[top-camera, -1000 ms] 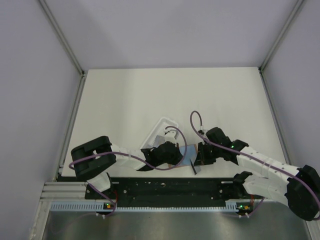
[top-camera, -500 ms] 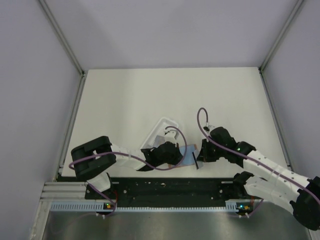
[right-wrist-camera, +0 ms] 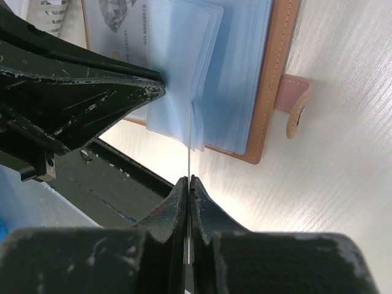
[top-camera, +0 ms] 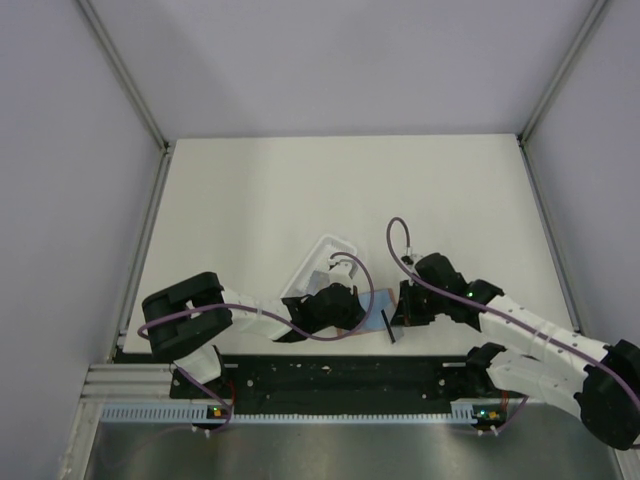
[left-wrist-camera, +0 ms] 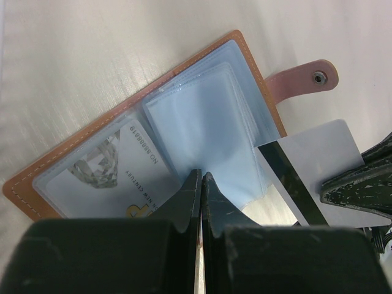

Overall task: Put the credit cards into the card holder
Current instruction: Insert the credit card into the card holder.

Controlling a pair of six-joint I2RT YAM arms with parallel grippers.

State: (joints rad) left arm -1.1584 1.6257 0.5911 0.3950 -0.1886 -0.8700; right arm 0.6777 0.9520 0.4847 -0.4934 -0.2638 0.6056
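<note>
**Card at the sleeves, both grippers closed**

The card holder lies open on the table near the front edge, between my two arms. Its snap tab sticks out with its end curled up.

Left gripper: fingers together, tips on the clear sleeves. I cannot tell whether a sleeve is pinched.

Right gripper: clamped on a credit card held on edge, with its leading corner at the sleeves' edge.

A white tray sits just behind the left gripper.
</note>
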